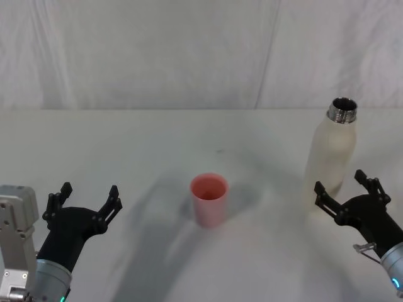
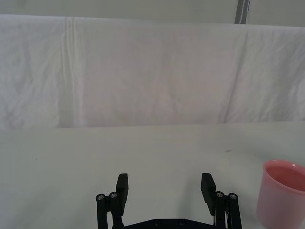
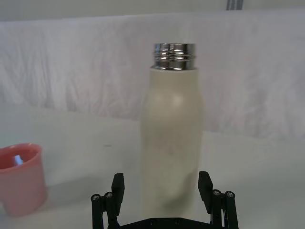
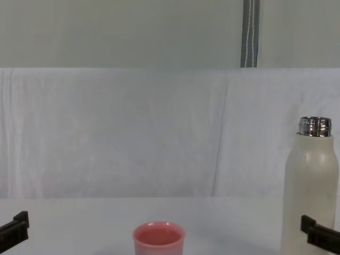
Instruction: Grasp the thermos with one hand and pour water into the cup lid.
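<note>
The thermos (image 1: 332, 157) is seen standing upright on the white table (image 1: 189, 135), at about 3 o'clock from the cup lid (image 1: 209, 199) and well apart from it. Its shiny steel neck (image 1: 342, 111) is left open at the top, with no cap on it. In the chest view the thermos (image 4: 310, 191) is seen to be much taller than the cup lid (image 4: 158, 240).

The pink cup lid is placed near the middle of the table, open side up.

The right gripper (image 1: 346, 190) is held just at the 6 o'clock side of the thermos. Its black fingers (image 3: 117, 184) are spread wide apart, a little wider than the bottle. The bottom of the thermos (image 3: 172, 138) is seen between them, but nothing is gripped. It cannot be told whether the bottle is touched by the fingertips.

The left gripper (image 1: 88, 201) is held at about 9 o'clock from the cup lid, well apart from it. Its fingers (image 2: 122, 186) are also opened wide, and nothing is held in them. Only bare table is seen between them.

A white cloth wall (image 4: 133, 133) is hung behind the table.
</note>
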Motion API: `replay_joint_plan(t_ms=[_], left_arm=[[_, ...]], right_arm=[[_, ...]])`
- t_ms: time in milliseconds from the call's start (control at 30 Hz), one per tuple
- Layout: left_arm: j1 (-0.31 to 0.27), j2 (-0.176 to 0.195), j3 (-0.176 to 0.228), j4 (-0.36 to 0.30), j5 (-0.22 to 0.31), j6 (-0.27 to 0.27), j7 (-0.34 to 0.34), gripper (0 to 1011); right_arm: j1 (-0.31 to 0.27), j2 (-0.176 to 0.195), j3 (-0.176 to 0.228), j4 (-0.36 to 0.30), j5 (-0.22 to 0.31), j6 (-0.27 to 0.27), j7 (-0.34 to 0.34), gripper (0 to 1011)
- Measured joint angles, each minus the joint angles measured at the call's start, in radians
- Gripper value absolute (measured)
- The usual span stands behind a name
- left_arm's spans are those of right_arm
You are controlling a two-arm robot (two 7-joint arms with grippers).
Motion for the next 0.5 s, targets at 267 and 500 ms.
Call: replay_joint_plan(t_ms=[267,500], left_arm=[[0.0,0.0,0.0,0.0,0.0,0.0,0.0,1001],[0.0,0.0,0.0,0.0,0.0,0.0,0.0,1001]], right_arm=[[0.002,-0.006,-0.028,0.006,-0.023,-0.012,0.016,1001],[-0.005,-0.01,-0.037,0.006,-0.028,-0.015,0.018,1001]])
